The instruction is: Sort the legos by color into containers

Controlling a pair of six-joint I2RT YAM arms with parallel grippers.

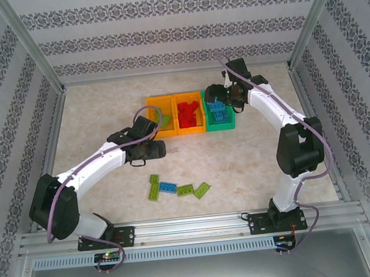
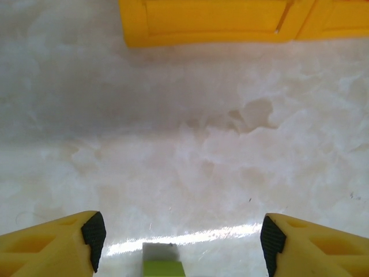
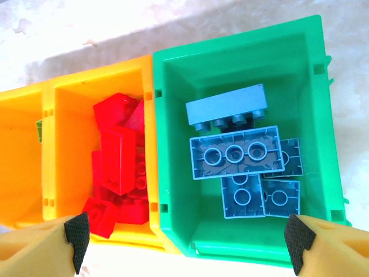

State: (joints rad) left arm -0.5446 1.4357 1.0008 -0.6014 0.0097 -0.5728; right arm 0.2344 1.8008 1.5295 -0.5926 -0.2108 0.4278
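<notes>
Three containers stand in a row: an orange bin [image 1: 159, 113] with light green legos [image 1: 165, 121], an orange bin [image 3: 69, 144] of red legos [image 3: 118, 158], and a green bin [image 3: 173, 133] holding several blue legos [image 3: 236, 153]. My right gripper [image 3: 187, 239] hangs open over the green bin with nothing between its fingers. My left gripper [image 2: 180, 239] is open above bare table in front of the left orange bin [image 2: 207, 23]. A light green lego [image 2: 163, 266] peeks in at the bottom edge, touching neither finger. Loose green legos [image 1: 153, 192] and one blue lego [image 1: 168, 188] lie near the front.
Aluminium frame posts and patterned walls enclose the marbled table [image 1: 251, 158]. Both arm bases are bolted to the rail at the near edge [image 1: 193, 227]. The loose bricks lie between the two arms.
</notes>
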